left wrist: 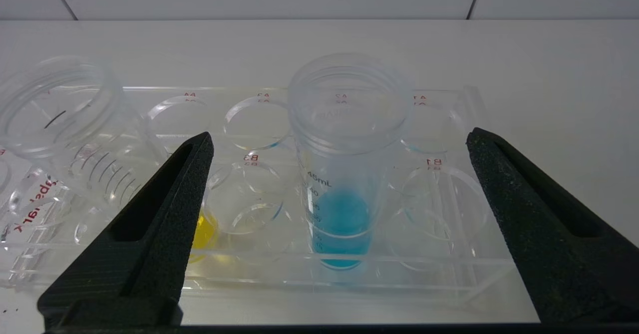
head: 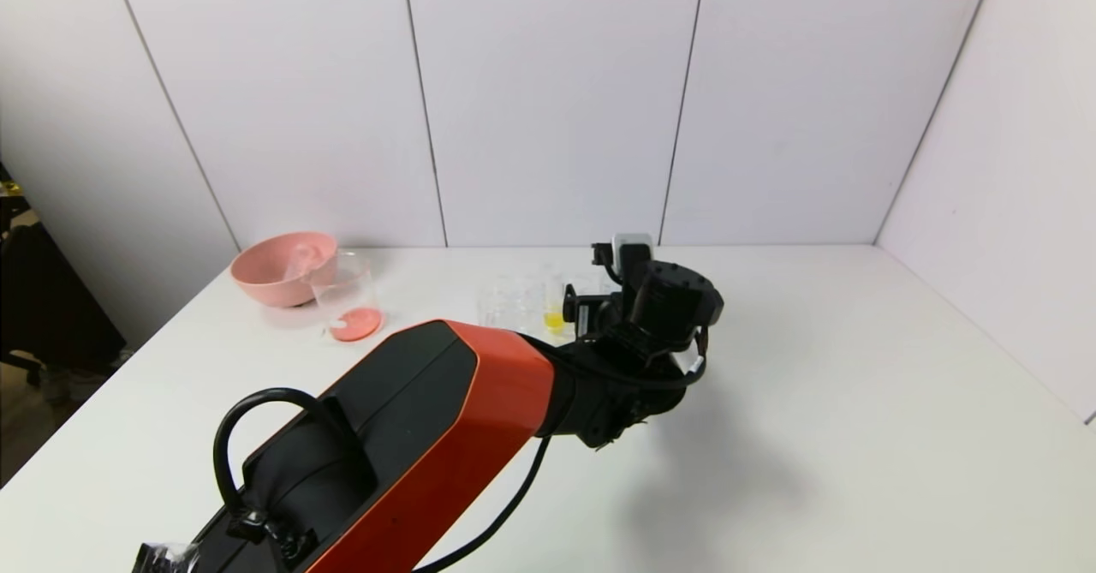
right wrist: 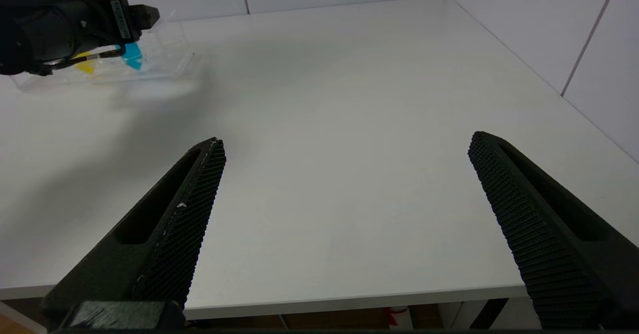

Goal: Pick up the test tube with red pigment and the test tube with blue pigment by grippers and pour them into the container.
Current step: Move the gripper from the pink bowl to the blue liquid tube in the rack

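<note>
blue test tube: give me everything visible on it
The blue test tube is clear, plastic-looking, with a wide threaded open mouth, no cap, and printed graduation marks down its side. Bright blue liquid fills roughly its bottom third. It stands upright in a slot of the clear tube rack, which is all that touches it. The left end effector is open, its fingers apart on either side of the tube, clear of it.

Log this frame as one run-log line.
phase: approach | left gripper: open, at rack, straddling blue tube | right gripper: open, idle over table | held: nothing
</note>
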Robot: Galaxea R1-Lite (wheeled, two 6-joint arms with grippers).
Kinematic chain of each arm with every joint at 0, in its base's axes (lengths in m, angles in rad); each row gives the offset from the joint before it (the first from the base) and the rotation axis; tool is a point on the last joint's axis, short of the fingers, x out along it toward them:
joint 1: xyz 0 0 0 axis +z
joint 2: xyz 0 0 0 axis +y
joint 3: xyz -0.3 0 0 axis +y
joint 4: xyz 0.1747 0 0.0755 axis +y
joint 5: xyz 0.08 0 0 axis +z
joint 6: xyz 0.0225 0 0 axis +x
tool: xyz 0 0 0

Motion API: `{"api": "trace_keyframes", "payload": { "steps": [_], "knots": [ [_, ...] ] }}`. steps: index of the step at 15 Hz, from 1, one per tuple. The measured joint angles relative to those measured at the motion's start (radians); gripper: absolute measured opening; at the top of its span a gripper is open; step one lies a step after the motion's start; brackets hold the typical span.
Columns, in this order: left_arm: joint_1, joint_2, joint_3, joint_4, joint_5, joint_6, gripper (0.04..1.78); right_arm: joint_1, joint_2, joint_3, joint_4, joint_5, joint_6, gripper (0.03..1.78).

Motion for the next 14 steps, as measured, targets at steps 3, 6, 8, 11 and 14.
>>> {"api": "trace_keyframes", "payload": {
  "steps": [3,6,8,11,14],
  "knots": [
    [0.004,0.027,-0.033,-0.002,0.001,0.008,1.76,0.000,0.000,0.000,0.000,0.001,0.000,1.77],
    [0.004,0.042,-0.042,0.000,0.001,0.008,1.76,0.000,0.000,0.000,0.000,0.001,0.000,1.77],
    [0.005,0.049,-0.043,-0.001,0.001,0.007,1.76,0.000,0.000,0.000,0.000,0.001,0.000,1.77],
    [0.005,0.056,-0.043,-0.003,-0.004,0.007,1.76,0.000,0.000,0.000,0.000,0.000,0.000,1.77],
    [0.005,0.061,-0.041,-0.007,-0.006,0.000,1.76,0.000,0.000,0.000,0.000,0.000,0.000,1.77]
  ]
}}
